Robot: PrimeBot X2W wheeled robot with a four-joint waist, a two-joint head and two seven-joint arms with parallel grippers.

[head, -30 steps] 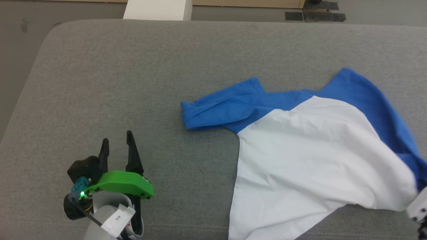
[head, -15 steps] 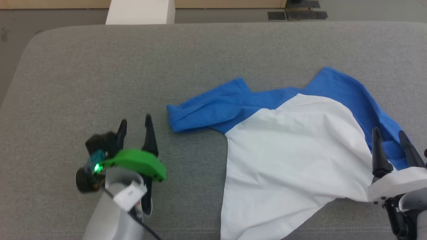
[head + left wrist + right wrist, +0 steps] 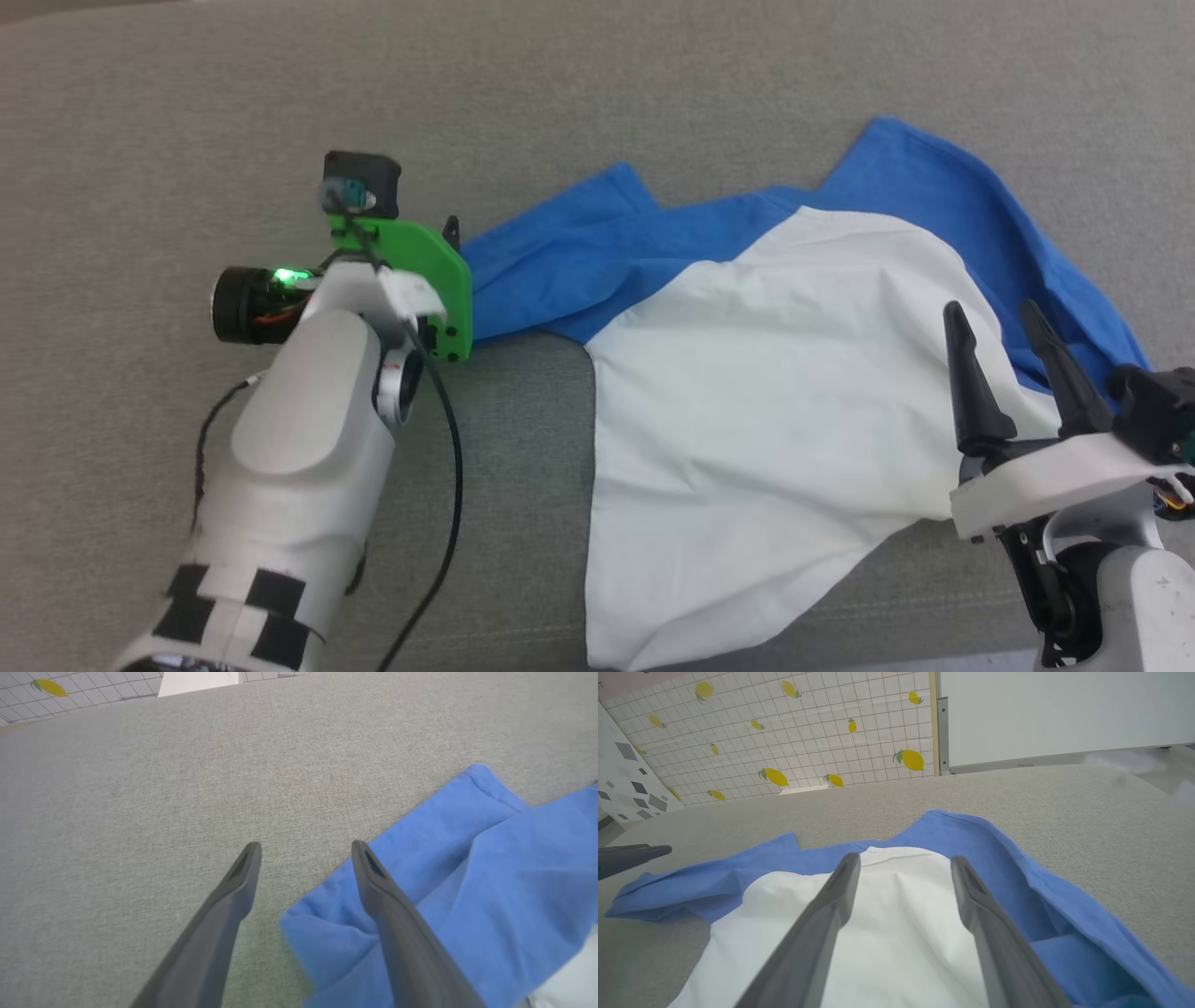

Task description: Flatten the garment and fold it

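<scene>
The garment (image 3: 766, 420) lies spread on a grey cushion, plain white body up, with no print or lettering showing. One blue sleeve (image 3: 560, 271) runs left, creased and folded on itself; the other (image 3: 980, 215) drapes along the right side. My left gripper (image 3: 303, 847) is open at the end of the left sleeve (image 3: 467, 872), one finger above the blue edge and the other over bare cushion. In the head view its fingers are mostly hidden under the green mount (image 3: 420, 271). My right gripper (image 3: 990, 310) is open above the white body's right edge (image 3: 896, 933), holding nothing.
The grey cushion (image 3: 653, 93) stretches wide to the left and behind the shirt. In the right wrist view a lemon-patterned tiled wall (image 3: 808, 732) and a white panel (image 3: 1064, 709) stand beyond it, and the left arm's finger (image 3: 630, 855) shows at the left edge.
The head camera has tilted down and closer. My left arm has reached forward to the end of the blue sleeve. My right gripper has risen over the shirt's right side.
</scene>
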